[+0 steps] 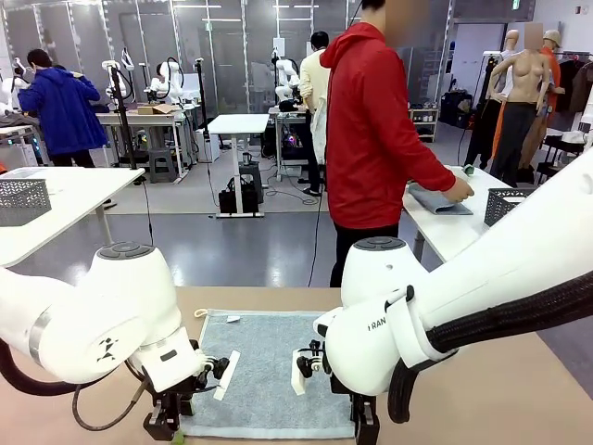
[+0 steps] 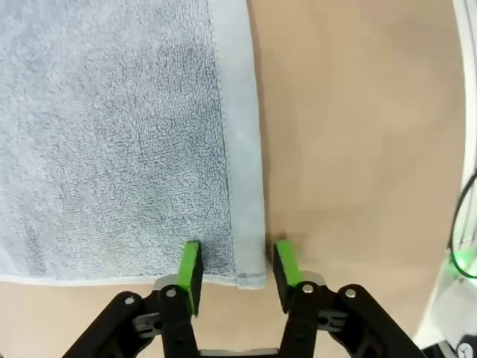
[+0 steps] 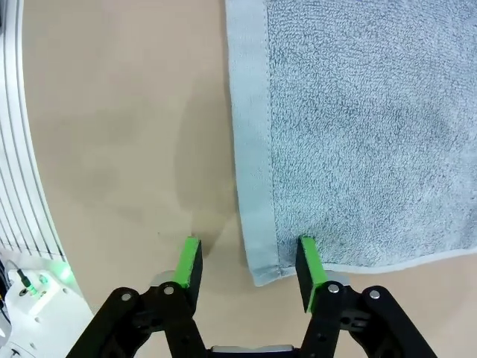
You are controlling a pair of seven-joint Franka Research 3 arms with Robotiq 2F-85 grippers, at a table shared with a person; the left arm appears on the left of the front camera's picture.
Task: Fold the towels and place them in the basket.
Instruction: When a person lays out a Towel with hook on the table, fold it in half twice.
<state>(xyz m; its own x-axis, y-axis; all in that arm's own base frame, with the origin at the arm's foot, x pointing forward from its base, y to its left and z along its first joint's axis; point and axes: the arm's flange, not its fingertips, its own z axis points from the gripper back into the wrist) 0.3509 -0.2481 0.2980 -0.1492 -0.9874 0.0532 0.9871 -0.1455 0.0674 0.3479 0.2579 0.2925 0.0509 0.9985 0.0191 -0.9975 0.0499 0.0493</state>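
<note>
Pale blue-grey towel [image 1: 264,371]: lies spread flat in a single layer on the tan bench [image 1: 519,389], between the two white arms, with its long hems running away toward the far side. Carries a small white loop [image 1: 200,313] at the far left corner. Shows no fold.

Left hand [image 2: 237,257]: sits low at the towel's near left corner, jaws apart, clamping nothing. Straddles the smooth hem strip in the left wrist view. One green pad rests on the terry just inside the hem. The other stands just off the towel's edge, over bare bench. Leaves the hem and the corner lying flat in the gap.

Right hand [image 3: 248,257]: sits low at the near right corner, jaws apart and set wider than the left's, also clamping nothing. One green pad touches the terry just inside the hem, close to the towel's near edge. The other stands on bare bench, clear of the towel's side. Leaves the corner flat and unlifted between them.

Person [image 1: 371,139] in a red top: stands beyond the far edge, turned toward a second bench [image 1: 454,236] at the right. Rests the person's own hand [image 1: 459,192] on a folded grey cloth [image 1: 437,201] there.

Dark mesh basket [image 1: 505,206]: stands on that second bench, just beside the folded cloth and well apart from the spread towel.
</note>
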